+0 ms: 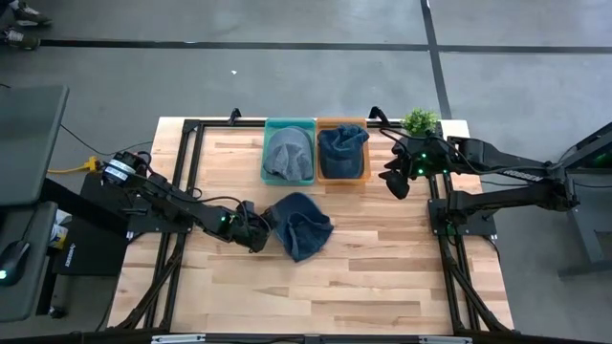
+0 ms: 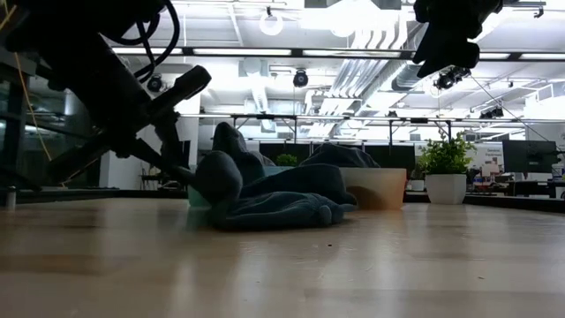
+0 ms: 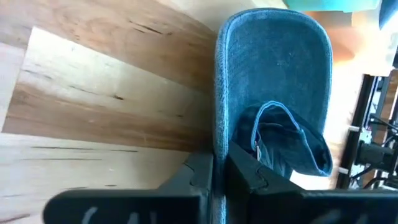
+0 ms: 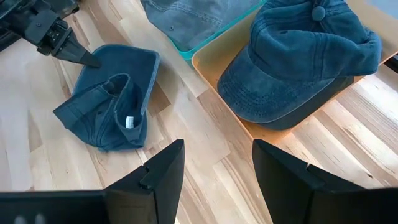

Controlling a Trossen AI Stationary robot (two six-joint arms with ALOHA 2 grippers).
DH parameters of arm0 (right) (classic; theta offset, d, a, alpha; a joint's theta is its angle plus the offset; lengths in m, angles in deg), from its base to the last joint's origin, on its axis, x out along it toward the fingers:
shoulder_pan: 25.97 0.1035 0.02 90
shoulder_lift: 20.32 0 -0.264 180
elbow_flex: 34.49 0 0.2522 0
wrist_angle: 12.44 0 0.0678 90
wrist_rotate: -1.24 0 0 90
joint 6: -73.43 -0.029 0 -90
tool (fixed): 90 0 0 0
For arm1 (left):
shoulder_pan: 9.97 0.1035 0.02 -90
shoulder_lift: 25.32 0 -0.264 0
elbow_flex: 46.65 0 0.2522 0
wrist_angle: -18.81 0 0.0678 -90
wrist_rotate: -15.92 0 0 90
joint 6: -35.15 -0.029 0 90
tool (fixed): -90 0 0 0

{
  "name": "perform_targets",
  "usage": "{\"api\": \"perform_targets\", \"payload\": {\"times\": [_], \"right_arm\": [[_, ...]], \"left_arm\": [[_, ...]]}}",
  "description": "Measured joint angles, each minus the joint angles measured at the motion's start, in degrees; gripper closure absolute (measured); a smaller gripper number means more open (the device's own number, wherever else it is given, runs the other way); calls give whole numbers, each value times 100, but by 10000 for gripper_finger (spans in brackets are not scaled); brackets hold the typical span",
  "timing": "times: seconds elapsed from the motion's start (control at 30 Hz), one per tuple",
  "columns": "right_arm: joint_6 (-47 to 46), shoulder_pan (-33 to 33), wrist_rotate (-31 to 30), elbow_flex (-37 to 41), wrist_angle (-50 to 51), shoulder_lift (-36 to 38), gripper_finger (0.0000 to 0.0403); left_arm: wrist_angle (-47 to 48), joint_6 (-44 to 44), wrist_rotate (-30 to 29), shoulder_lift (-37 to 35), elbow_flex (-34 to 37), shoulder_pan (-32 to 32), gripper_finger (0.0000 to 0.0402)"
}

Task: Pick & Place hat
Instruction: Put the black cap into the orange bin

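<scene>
A dark blue denim hat lies upside down on the wooden table, its crown crumpled and the inside label showing. My left gripper is low at the hat's left side, shut on its brim. My right gripper hangs open above the table, to the right of the orange bin, touching nothing. That bin holds another blue cap. The teal bin beside it holds a grey hat. My left gripper pinches the hat's brim at its side edge between the two fingers. The fingers slant down from the table's left side. The brim stretches away beyond the fingers, and the crumpled crown rests on the table.
The two bins stand side by side at the table's far edge. A potted plant sits at the far right corner, behind my right arm. Black frame rails run along the table's left and right sides. Bare wood lies near and left of the hat.
</scene>
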Motion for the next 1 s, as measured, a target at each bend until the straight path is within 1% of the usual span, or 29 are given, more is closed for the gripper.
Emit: {"api": "perform_targets", "payload": {"times": [0.17,0.4,0.53,0.67,0.9,1.0], "right_arm": [[2,0,83,-2,-24,0,219],[68,2,276,-2,-50,0,219],[109,2,380,-2,-95,2,219],[109,1,408,-2,-130,2,219],[105,2,639,-2,-461,4,219],[107,0,645,-2,-576,4,219]], "left_arm": [[-137,-364,-108,-4,1,0,393],[-829,-1388,-311,-216,4,-2,395],[-1190,-2055,-359,-530,4,-2,395],[-1348,-2599,-386,-914,7,-2,395],[-1377,-3245,-504,-1556,4,-2,395],[-1425,-3742,-616,-1821,4,-2,395]]}}
